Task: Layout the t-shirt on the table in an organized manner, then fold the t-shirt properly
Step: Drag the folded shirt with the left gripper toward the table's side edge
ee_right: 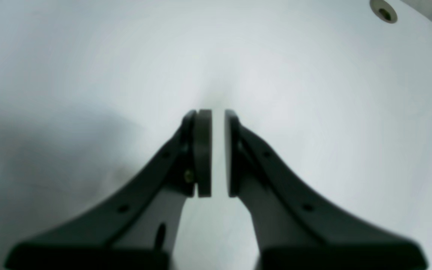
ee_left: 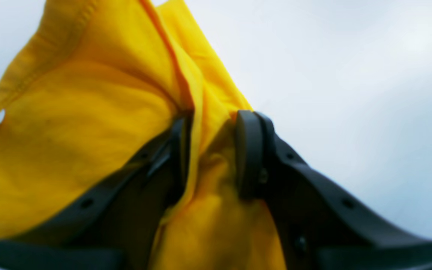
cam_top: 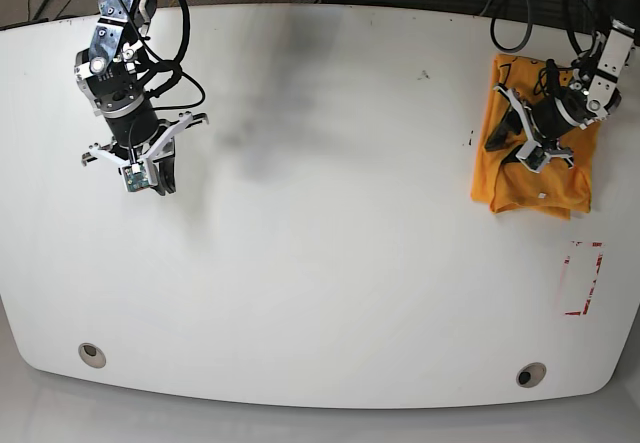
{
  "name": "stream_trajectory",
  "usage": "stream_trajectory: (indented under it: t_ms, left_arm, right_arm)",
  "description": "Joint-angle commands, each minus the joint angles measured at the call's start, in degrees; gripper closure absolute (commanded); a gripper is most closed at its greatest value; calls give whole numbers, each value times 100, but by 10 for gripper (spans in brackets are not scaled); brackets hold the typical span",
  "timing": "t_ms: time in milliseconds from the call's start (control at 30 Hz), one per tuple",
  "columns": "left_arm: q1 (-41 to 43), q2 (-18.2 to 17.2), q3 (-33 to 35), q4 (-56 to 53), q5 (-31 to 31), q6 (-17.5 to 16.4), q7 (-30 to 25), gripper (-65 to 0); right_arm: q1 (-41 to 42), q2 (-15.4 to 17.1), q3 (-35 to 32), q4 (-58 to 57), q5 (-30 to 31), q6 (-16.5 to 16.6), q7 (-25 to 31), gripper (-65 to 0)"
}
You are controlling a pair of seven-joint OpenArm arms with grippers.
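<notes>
The orange-yellow t-shirt (cam_top: 540,188) lies folded into a compact bundle near the right edge of the white table (cam_top: 350,223). My left gripper (cam_top: 512,141) is down on the bundle's left part. In the left wrist view the gripper (ee_left: 212,150) is shut on a raised fold of the t-shirt (ee_left: 88,112), with cloth filling the space between its dark fingers. My right gripper (cam_top: 150,181) hangs over bare table at the far left, well away from the shirt. In the right wrist view the right gripper (ee_right: 218,150) holds nothing and its pads are almost together.
Two grey grommet holes (cam_top: 91,354) (cam_top: 531,374) sit near the front edge; one grommet (ee_right: 384,13) shows in the right wrist view. A red-outlined rectangle (cam_top: 583,278) is marked below the shirt. Cables (cam_top: 520,3) run along the back edge.
</notes>
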Motion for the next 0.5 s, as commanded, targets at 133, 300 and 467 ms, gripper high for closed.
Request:
stream_trajectory:
  t_ms: [133, 300, 467]
  left_arm:
    - [172, -425, 59, -556, 284, 88, 1144, -165]
    - [145, -530, 50, -838, 205, 88, 1135, -165]
    - [172, -601, -354, -1049, 231, -184, 1144, -165]
  right_arm:
    - [68, 49, 24, 119, 36, -11, 116, -52]
    - [77, 49, 24, 119, 36, -11, 116, -52]
    - [51, 49, 24, 119, 36, -11, 116, -52]
